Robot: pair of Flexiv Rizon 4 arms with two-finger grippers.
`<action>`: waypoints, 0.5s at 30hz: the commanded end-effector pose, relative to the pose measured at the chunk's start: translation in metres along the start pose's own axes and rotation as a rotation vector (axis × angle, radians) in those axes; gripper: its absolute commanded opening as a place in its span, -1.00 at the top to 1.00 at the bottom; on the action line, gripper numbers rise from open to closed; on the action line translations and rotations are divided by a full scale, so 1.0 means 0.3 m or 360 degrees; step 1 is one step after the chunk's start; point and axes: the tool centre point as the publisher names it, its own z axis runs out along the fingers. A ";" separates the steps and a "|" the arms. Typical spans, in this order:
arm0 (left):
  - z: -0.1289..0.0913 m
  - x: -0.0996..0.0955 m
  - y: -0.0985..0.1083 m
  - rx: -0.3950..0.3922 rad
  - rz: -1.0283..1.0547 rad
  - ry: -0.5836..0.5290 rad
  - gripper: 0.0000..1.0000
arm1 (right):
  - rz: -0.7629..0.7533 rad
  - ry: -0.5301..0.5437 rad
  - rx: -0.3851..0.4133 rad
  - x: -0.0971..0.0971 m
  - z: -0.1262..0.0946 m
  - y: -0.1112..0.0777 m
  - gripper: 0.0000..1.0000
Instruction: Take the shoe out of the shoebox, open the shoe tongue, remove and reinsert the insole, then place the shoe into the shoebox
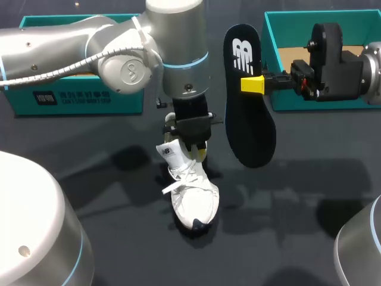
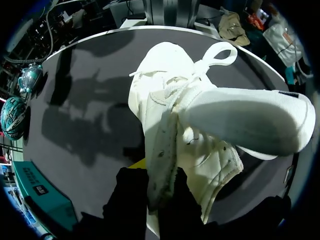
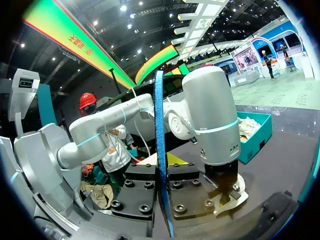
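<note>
White sneaker (image 1: 191, 199) is being moved toe-out over the dark table (image 1: 89, 179), collar wall clenched by the left gripper (image 1: 190, 146), while the black insole (image 1: 250, 113) is held pinched in the right gripper (image 1: 253, 84) at the sneaker's 1 o'clock, probably lined up for reinsertion.

1 shoe (image 1: 191, 199), 1 insole (image 1: 250, 113), 2 boxes (image 1: 77, 101)

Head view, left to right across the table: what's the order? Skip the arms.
In order: teal box at the left → white shoe → black insole → teal box at the right.
</note>
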 end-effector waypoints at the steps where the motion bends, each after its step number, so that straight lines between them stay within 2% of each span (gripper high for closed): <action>1: 0.028 -0.031 0.002 0.0008 0.0025 -0.0022 1.00 | 0.0001 -0.0002 0.0001 -0.002 0.007 -0.002 1.00; 15: 0.118 -0.091 -0.019 -0.0032 0.0161 0.0040 1.00 | 0.0001 -0.0002 0.0001 -0.002 0.007 -0.002 1.00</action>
